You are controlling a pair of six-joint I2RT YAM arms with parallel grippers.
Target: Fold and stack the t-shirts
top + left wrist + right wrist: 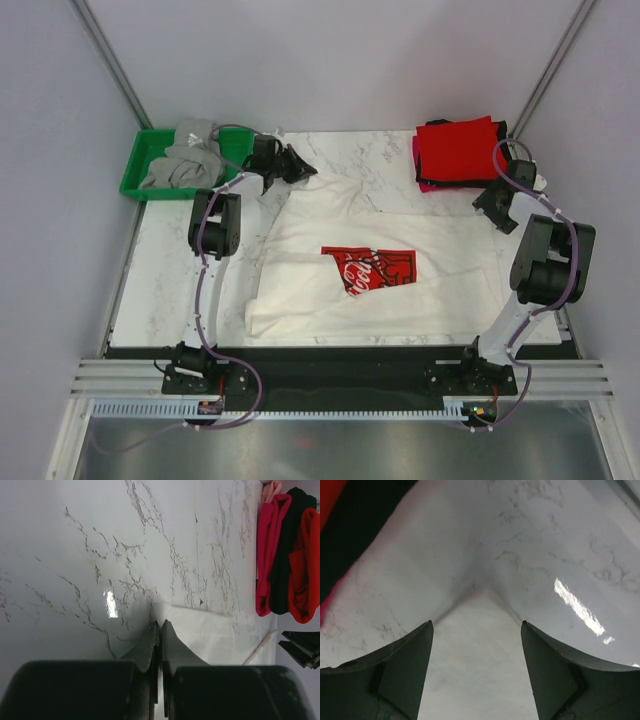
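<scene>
A white t-shirt [330, 225] with a red Coca-Cola print [368, 268] lies spread across the marble table. My left gripper [292, 165] is at the shirt's far left corner. In the left wrist view its jaws [160, 625] are shut, with the white cloth's [215, 630] corner pinched at their tips. My right gripper [488, 202] is at the far right corner. It stands open [477, 625], and a pointed corner of the white cloth [475, 660] lies between its fingers. Folded t-shirts are stacked [458, 150] at the back right, red on top of black and pink.
A green tray [140, 170] at the back left holds crumpled grey t-shirts [190, 155]. The folded stack [287, 555] lies just beyond the right gripper, and its black and red edge [350, 525] shows in the right wrist view. Grey walls enclose the table.
</scene>
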